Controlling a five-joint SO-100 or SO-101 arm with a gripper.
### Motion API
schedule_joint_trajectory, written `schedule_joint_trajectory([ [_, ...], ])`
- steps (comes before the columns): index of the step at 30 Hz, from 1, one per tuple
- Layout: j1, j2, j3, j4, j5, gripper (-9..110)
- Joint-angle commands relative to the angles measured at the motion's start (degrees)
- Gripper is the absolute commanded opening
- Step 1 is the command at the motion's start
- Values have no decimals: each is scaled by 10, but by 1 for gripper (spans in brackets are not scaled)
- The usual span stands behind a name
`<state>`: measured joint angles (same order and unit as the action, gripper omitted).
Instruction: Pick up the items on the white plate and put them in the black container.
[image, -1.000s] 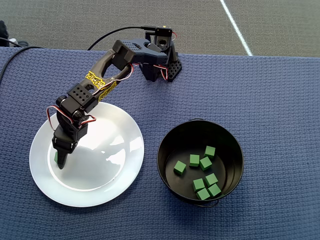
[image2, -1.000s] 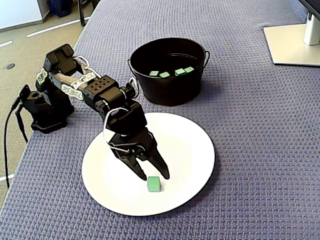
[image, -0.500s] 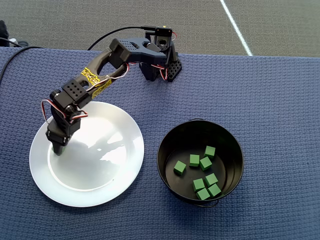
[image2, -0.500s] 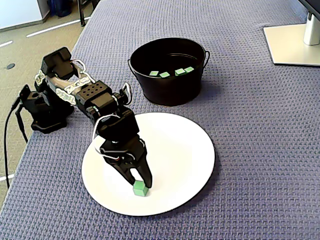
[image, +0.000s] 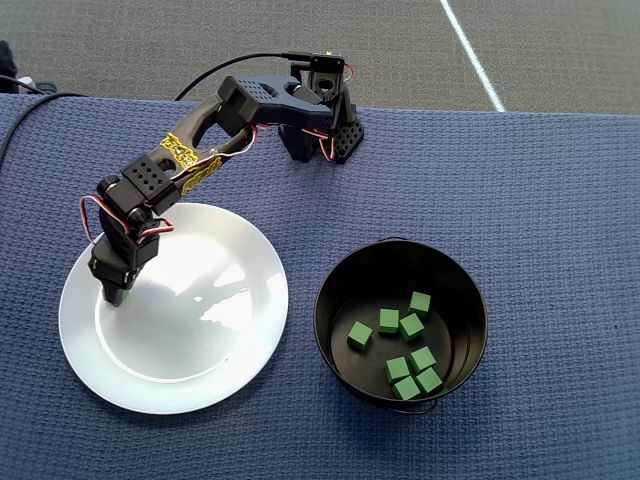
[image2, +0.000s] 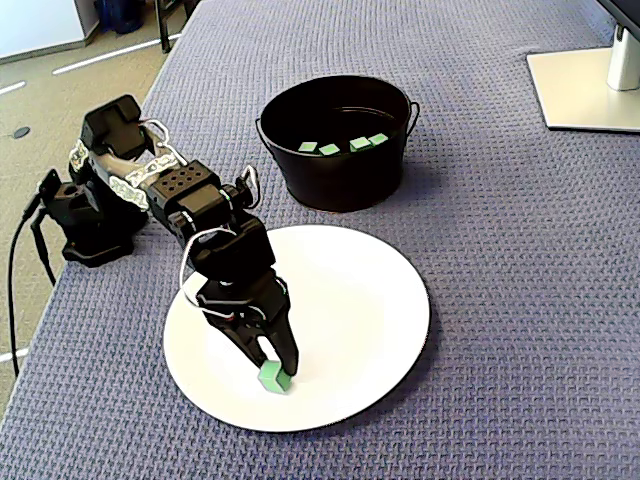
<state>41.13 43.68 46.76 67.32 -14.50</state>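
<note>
The white plate (image: 230, 300) (image2: 370, 300) lies on the blue cloth, left of the black pot (image: 400, 250) (image2: 340, 185) in the overhead view. My gripper (image: 115, 297) (image2: 275, 370) points down over the plate's edge region. Its fingers close around one small green cube (image2: 270, 380) that sits at plate level. In the overhead view the gripper hides that cube almost fully. No other cube shows on the plate. Several green cubes (image: 389, 320) (image2: 330, 149) lie on the pot's floor.
The arm's base (image: 320, 130) (image2: 85, 215) stands at the table's edge behind the plate, with a black cable (image: 30, 100) running off it. A white stand foot (image2: 590, 85) sits at the far right of the fixed view.
</note>
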Motion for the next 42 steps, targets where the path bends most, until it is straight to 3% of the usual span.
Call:
schedule_joint_trajectory([
  [1,-16,140,72,-33,46,0],
  [4,-82,319,178,-83,72,0],
  [8,-249,503,120,-8,58,0],
  [13,-514,566,-1,95,18,0],
  [17,-642,562,6,132,4,0],
  [24,-642,569,238,94,51,0],
  [32,-637,565,539,-99,38,0],
  [34,-642,555,541,-103,38,1],
  [36,-643,554,525,-95,40,22],
  [38,-640,555,484,-71,46,32],
  [42,-599,570,303,50,54,39],
])
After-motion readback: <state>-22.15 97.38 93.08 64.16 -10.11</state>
